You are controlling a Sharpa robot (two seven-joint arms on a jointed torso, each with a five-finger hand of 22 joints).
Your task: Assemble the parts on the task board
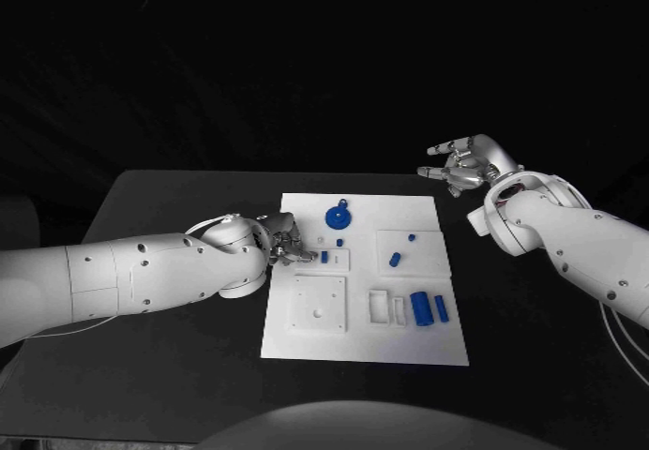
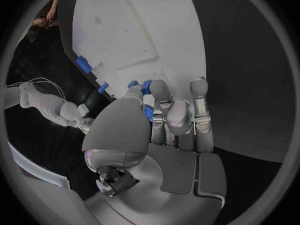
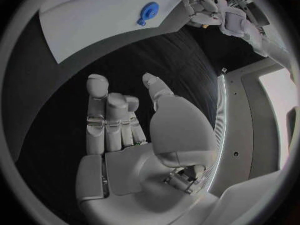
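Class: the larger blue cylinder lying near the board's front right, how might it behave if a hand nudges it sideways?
The blue cylinder lies on its side on the task board, so it would probably roll. It looks rigid and smooth, perhaps slippery to pinch, likely light.

No text, label, brand, number or sign can be read anywhere in these views. The white board point(image 1: 365, 281) carries no printing, only blank raised and sunk shapes, and the small blue pieces point(image 1: 422, 307) on it are unmarked. The white arms and silver hands beside the board bear no lettering that can be made out, and the black table point(image 1: 189, 197) around the board is plain.
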